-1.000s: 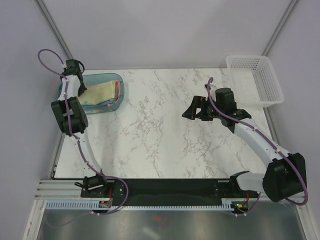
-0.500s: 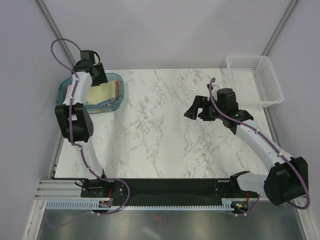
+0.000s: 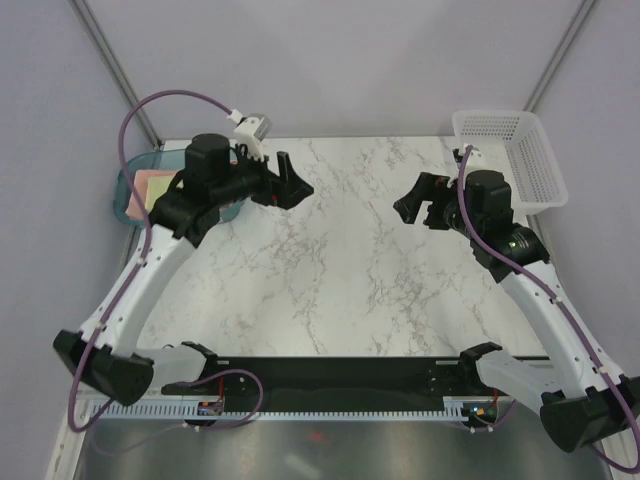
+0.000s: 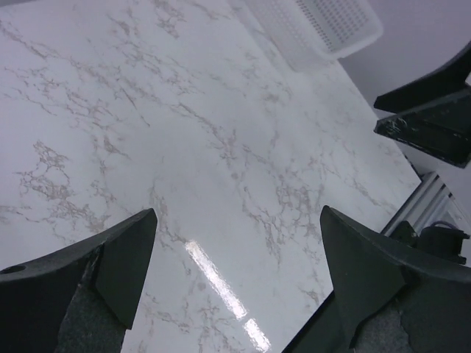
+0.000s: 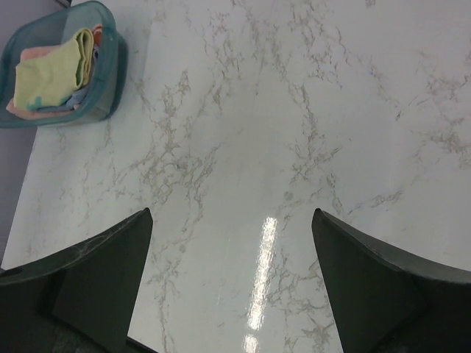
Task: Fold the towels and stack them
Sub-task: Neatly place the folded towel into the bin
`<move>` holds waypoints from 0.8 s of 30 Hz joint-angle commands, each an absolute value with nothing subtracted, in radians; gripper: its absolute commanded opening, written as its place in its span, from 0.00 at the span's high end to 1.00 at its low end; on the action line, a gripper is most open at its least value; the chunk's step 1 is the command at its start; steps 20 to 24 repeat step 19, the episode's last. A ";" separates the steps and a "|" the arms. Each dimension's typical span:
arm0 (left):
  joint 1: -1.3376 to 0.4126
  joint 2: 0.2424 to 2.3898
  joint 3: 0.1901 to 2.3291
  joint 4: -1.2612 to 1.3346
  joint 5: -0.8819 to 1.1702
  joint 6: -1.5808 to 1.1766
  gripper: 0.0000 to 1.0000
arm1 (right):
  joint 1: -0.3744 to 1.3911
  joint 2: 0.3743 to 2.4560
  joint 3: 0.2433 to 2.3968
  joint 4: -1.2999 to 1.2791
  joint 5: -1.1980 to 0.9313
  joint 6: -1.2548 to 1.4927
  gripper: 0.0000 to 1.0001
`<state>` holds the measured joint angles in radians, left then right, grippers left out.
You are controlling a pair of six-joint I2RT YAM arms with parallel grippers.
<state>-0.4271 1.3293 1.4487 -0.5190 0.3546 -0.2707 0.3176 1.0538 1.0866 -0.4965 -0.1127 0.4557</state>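
Note:
The towels (image 5: 53,75) lie folded in a stack inside the teal tray (image 5: 110,81) at the far left corner of the table, pale yellow on top, salmon-pink and light blue edges beneath. From above only a pink and yellow patch of the towels (image 3: 150,188) shows behind the left arm. My left gripper (image 3: 292,180) hangs over the table to the right of the tray, open and empty (image 4: 237,213). My right gripper (image 3: 412,200) hovers over the right half of the table, also open with nothing between its fingers (image 5: 232,213).
A white mesh basket (image 3: 510,165) stands at the far right corner and shows in the left wrist view (image 4: 324,22). The marble table top (image 3: 330,280) lies between the two arms. Grey walls close in the back and sides.
The left gripper opened, letting go at the tray, and swung right, out over the table. The right gripper drifted slightly right and back, still open.

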 commanded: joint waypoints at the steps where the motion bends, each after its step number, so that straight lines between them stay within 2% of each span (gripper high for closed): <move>1: -0.430 1.163 1.340 -0.434 0.459 -0.325 0.00 | 0.316 0.982 1.137 -0.531 -0.063 0.446 0.02; 6: -0.430 0.951 1.218 -0.422 0.423 -0.330 0.00 | 0.316 0.896 1.137 -0.519 -0.006 0.437 0.02; 10: -0.430 0.888 1.169 -0.400 0.412 -0.350 0.00 | 0.316 0.862 1.134 -0.500 0.054 0.430 0.02; 24: -0.430 0.865 1.155 -0.368 0.434 -0.339 0.00 | 0.316 0.847 1.123 -0.477 0.071 0.420 0.02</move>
